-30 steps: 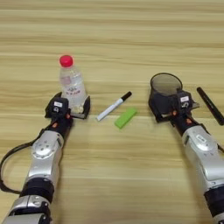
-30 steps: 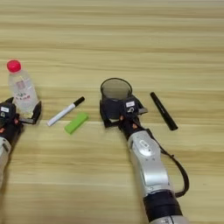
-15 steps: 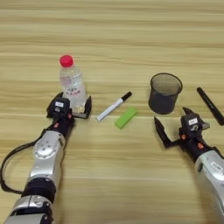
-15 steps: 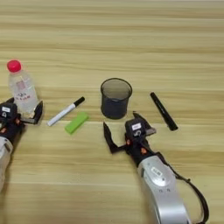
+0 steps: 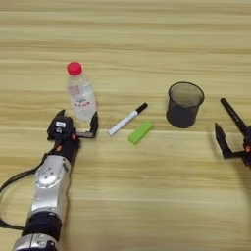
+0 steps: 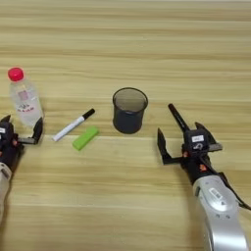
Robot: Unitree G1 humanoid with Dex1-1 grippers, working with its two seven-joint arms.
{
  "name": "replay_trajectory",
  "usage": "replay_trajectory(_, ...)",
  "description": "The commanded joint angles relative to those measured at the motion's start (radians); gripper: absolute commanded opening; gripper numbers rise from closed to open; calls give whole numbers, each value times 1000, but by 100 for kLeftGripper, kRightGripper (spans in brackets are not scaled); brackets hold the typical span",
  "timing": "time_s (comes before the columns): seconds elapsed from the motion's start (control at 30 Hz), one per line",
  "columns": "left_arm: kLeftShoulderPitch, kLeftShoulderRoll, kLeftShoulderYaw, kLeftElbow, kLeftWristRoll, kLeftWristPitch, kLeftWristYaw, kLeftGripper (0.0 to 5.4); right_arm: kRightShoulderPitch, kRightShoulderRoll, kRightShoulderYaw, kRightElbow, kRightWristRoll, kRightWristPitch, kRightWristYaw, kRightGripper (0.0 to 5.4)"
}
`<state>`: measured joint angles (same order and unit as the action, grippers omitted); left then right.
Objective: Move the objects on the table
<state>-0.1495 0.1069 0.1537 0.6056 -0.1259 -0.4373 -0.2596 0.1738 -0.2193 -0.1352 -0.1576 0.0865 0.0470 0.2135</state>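
Observation:
A clear bottle (image 5: pixel 81 95) with a red cap stands at the left of the table (image 5: pixel 127 44). My left gripper (image 5: pixel 77 120) is open, with a finger on either side of the bottle's base. Near the middle lie a white marker (image 5: pixel 127 120) with a black cap and a green block (image 5: pixel 140 132). Right of them a dark grey cup (image 6: pixel 129 112) stands upright, with nothing touching it. A thin black stick (image 6: pixel 177 117) lies further right. My right gripper (image 6: pixel 180 135) is open wide, and the stick's near end lies between its fingers.
Both forearms reach in from the near edge, the left arm (image 5: pixel 51 181) at the far left and the right arm (image 6: pixel 215 201) at the right.
My right gripper has moved away from the cup, drawn back toward me and to the right, and now stands open at the black stick. The left arm has drawn back slightly; the bottle has not moved.

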Motion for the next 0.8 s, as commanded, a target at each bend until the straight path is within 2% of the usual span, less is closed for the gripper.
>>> replay_trajectory(0.03, 0, 4, 13, 6, 5, -20, 36, 540, -51, -15, -48, 81, 6, -33, -24, 538)
replay_trajectory(0.23, -3, 3, 13, 13, 9, -35, 54, 540, -105, -34, -87, 199, 13, -68, -28, 538)
replay_trajectory(0.4, 6, -4, 9, 4, 6, -41, 55, 540, -151, -53, -107, 294, 61, -45, 19, 538)
replay_trajectory(0.63, 10, -8, 5, -2, 5, -40, 53, 540, -200, -71, -94, 376, 87, 4, 68, 538)
replay_trajectory(0.8, 9, -9, 5, -3, 3, -38, 51, 540, -207, -75, -73, 403, 100, 89, 105, 452)
